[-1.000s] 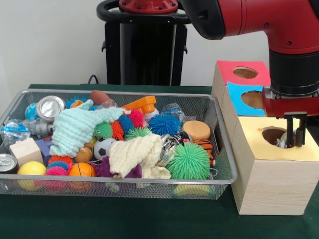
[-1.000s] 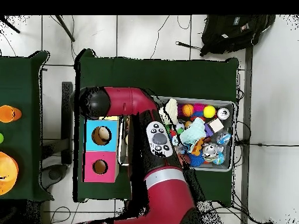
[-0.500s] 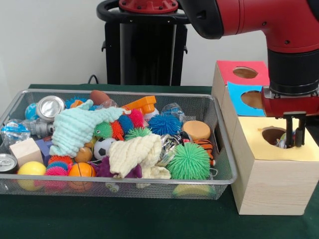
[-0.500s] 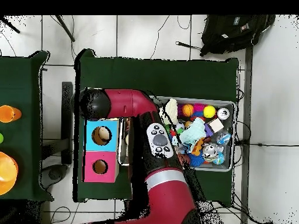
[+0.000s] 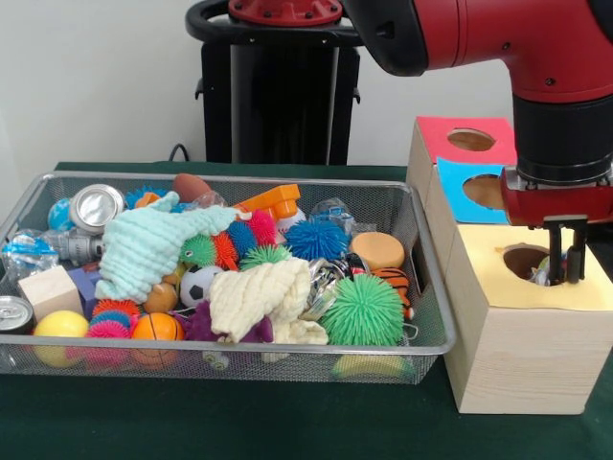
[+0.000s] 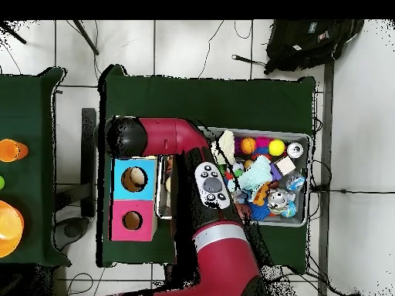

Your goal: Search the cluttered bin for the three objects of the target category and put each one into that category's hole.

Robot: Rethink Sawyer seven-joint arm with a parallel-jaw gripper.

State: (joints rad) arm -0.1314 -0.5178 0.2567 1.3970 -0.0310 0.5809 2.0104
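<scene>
Green table, wire bin [image 5: 421, 347] crowded with toys, tool [image 5: 565, 278] at yellow box's hole [image 5: 526, 261], grip unclear

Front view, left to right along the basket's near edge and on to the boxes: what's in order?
Silver can → yellow ball → orange basketball → cream cloth → green spiky ball → yellow-topped box, with the tool at its hole.
</scene>
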